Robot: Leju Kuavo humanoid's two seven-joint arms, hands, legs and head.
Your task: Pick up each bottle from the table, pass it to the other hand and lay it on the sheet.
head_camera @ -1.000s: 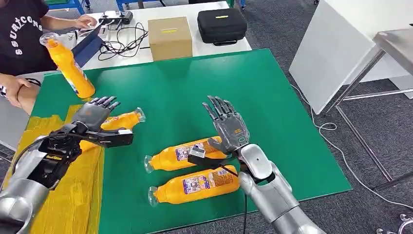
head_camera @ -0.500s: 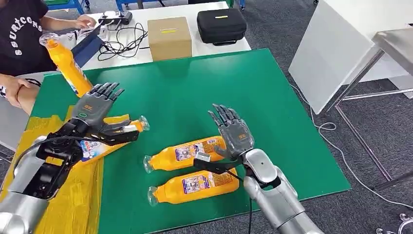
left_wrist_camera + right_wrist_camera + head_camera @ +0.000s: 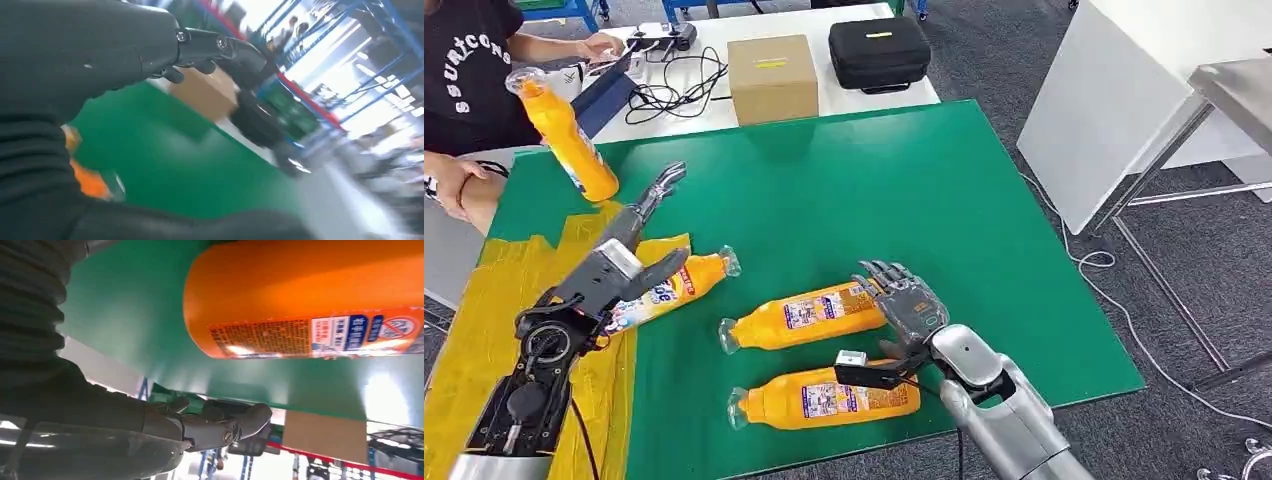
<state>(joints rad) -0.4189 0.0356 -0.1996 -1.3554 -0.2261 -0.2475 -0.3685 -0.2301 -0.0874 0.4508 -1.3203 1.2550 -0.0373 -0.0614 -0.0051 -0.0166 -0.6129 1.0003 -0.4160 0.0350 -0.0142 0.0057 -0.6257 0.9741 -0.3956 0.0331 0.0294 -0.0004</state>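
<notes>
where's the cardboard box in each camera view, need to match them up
Head view: the cardboard box stands on the white table beyond the far edge of the green mat, beside the black case.
Left wrist view: blurred tan block just past the mat's edge, under the left hand's dark fingers.
Right wrist view: tan face beyond the mat's edge.
Shared landmark: the green mat.

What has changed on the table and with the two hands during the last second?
The left hand has risen away from a bottle, which now lies half on the yellow sheet, and has turned edge-on above it, fingers stretched. The right hand has come down toward the upper of the two lying bottles. Those two bottles and the standing bottle stayed in place.
</notes>
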